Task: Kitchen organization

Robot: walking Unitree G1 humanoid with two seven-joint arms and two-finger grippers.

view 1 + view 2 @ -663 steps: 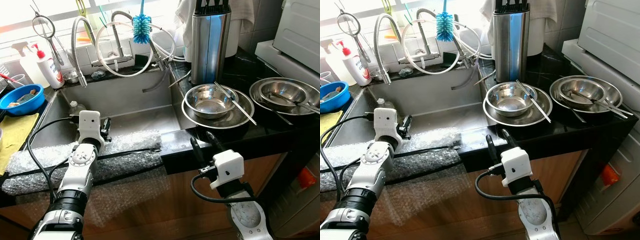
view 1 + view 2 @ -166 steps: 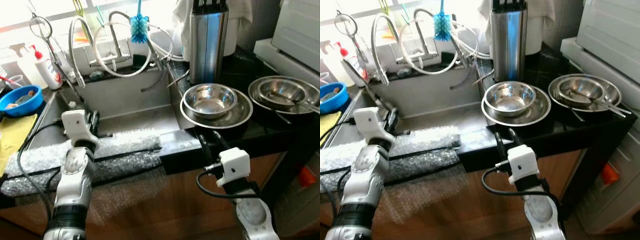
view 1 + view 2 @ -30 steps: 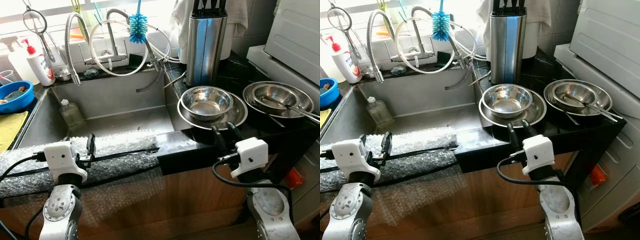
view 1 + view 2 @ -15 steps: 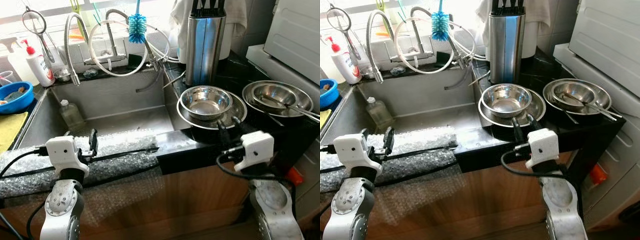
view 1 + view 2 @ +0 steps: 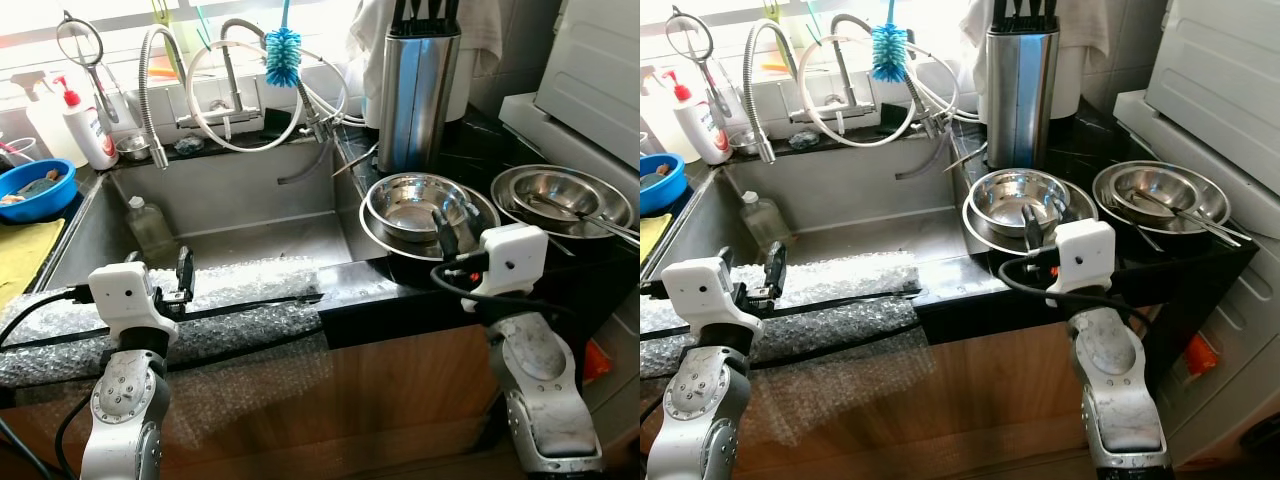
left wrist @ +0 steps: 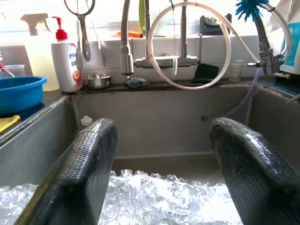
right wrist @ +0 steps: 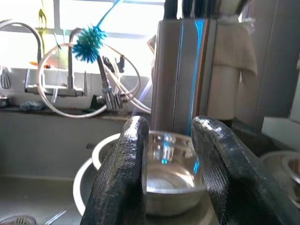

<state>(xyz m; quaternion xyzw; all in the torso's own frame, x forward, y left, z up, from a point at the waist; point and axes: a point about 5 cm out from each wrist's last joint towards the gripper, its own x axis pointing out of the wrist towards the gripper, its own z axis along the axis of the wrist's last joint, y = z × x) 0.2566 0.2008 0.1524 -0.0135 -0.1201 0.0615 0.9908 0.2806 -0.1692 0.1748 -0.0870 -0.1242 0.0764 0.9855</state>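
- My right end effector has black fingers on a white wrist block.
- My left end effector matches: black fingers, white block, silver arm.
- Shiny silver steel bowl and plate.
- Glossy black surface.
- Clear, bubbled wrap crossed by a black strap.
- Bright blue bottle brush.
- Blue basin.
- White soap bottle with red pump.
- Yellow cloth.
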